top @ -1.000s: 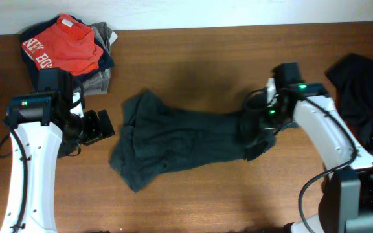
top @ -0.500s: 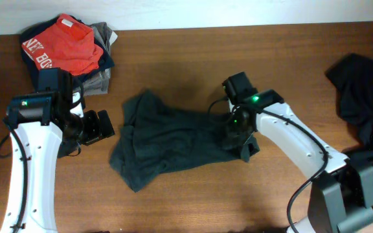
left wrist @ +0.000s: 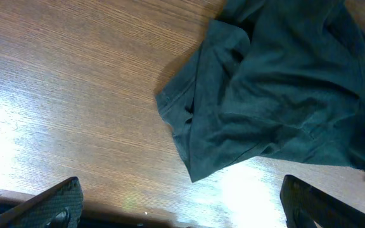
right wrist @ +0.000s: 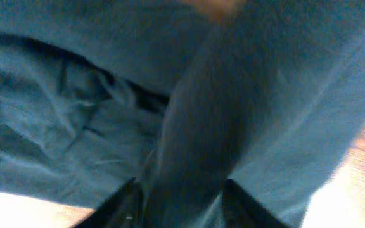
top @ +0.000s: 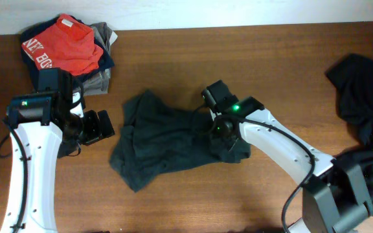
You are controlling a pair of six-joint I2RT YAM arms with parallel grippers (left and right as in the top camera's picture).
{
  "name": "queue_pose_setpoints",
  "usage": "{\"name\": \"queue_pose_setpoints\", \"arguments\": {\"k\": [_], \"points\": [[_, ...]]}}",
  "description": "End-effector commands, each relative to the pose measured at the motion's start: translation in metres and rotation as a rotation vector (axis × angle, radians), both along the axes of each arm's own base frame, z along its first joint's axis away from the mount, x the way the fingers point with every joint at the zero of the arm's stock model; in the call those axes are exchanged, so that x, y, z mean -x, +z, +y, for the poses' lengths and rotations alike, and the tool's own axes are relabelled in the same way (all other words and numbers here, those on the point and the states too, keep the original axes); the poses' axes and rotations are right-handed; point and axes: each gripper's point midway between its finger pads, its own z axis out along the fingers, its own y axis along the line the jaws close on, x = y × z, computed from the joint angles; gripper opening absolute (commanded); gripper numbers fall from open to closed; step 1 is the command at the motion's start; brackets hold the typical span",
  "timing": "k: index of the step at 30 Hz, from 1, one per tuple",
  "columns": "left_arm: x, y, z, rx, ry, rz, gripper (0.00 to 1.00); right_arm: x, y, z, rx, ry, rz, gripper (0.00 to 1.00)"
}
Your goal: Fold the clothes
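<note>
Right wrist view: the right gripper is down on the dark grey-green garment, with a ridge of its cloth running up between the two fingers. The picture is blurred, so you cannot tell whether the jaws pinch the cloth or stand loose around it. Overhead puts that gripper on the garment's right end, which lies bunched toward the middle. The garment sits in the middle of the table, rumpled, with no straight edges and no squared shape. Judge this fold barely begun.

The left gripper hangs spread wide with nothing in it, just off the garment's left hem, over bare wood. In the far-left corner a stack with a red piece on top looks roughly folded, so count it done. At the right edge a black garment lies in a loose heap, unfolded. You have some done, one in hand, and at least one left.
</note>
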Motion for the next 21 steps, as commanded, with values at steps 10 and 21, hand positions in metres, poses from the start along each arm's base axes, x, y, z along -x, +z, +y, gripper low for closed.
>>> {"name": "queue_pose_setpoints", "arguments": {"k": [10, 21], "points": [[0.001, 0.000, -0.002, 0.002, -0.019, -0.001, 0.99, -0.016, 0.057, 0.024, -0.181, 0.007, -0.045, 0.50], [0.001, 0.000, -0.002, 0.002, -0.019, -0.001, 0.99, -0.025, 0.061, -0.026, -0.141, -0.129, 0.022, 0.04]]}}
